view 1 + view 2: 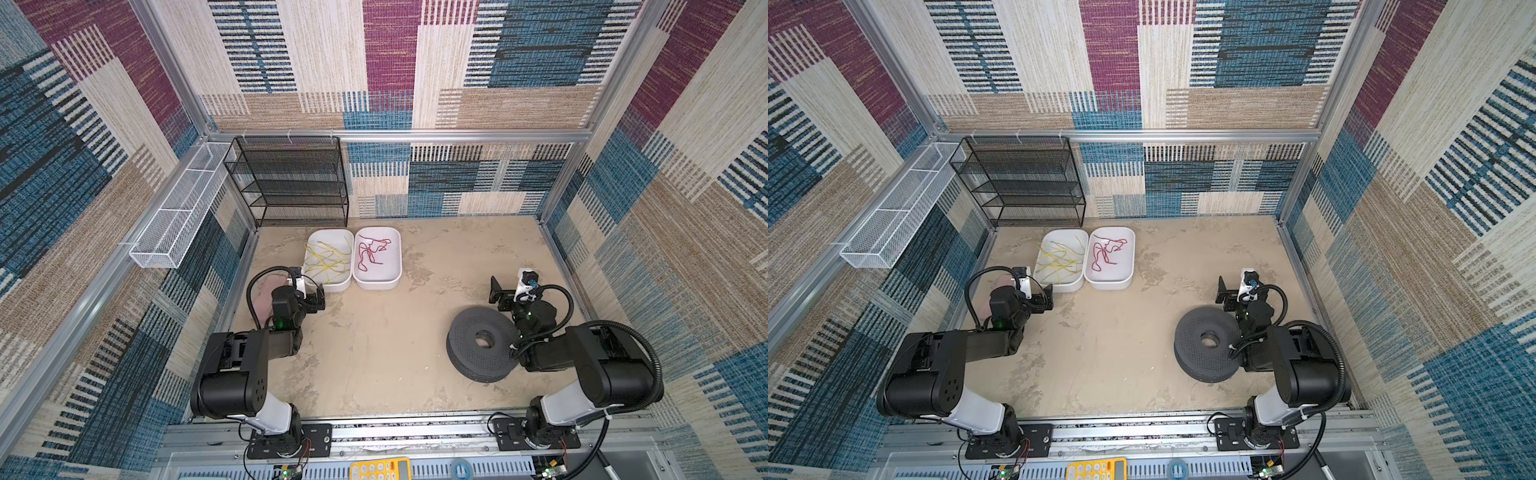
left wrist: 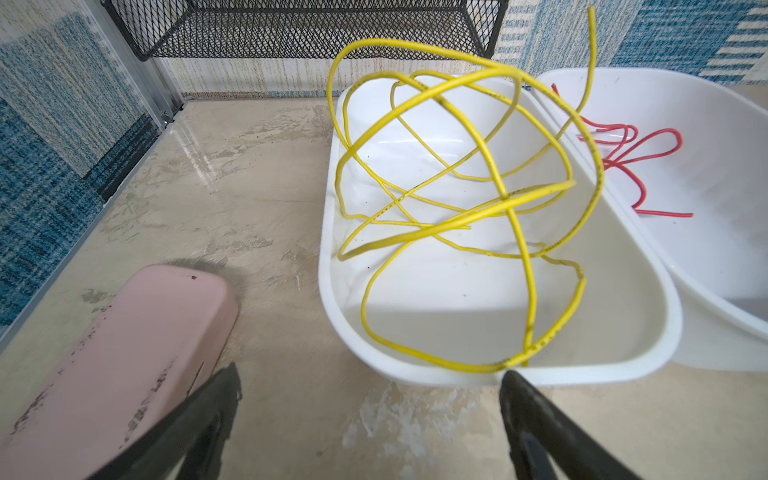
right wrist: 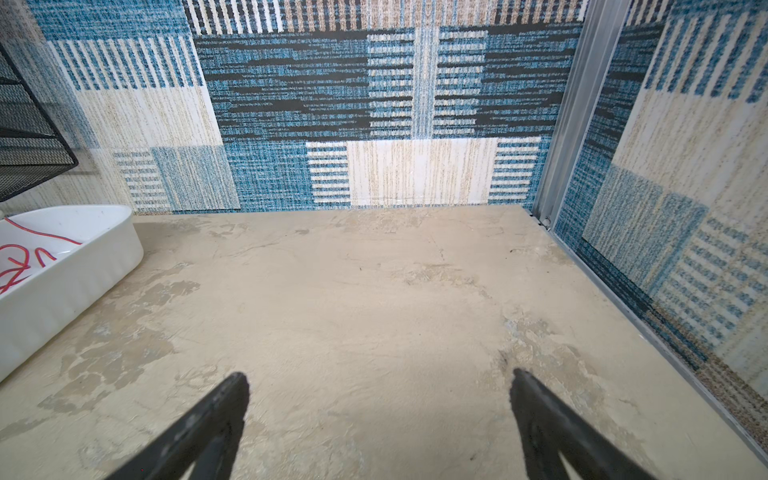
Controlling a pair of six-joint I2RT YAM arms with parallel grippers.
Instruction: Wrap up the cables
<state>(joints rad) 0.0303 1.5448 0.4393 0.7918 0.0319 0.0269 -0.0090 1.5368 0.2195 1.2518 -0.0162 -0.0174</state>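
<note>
Left gripper (image 2: 370, 373): jaws spread, empty. Advance them over the near rim of the white tub (image 2: 327, 266) just ahead and close on a single strand, not the bundle. The cables (image 2: 505, 198) lie in that tub: string-thin yellow wire, loose loops rising above the rim. Right gripper (image 3: 380, 374): jaws spread, empty, over bare counter (image 3: 374, 270).
</note>
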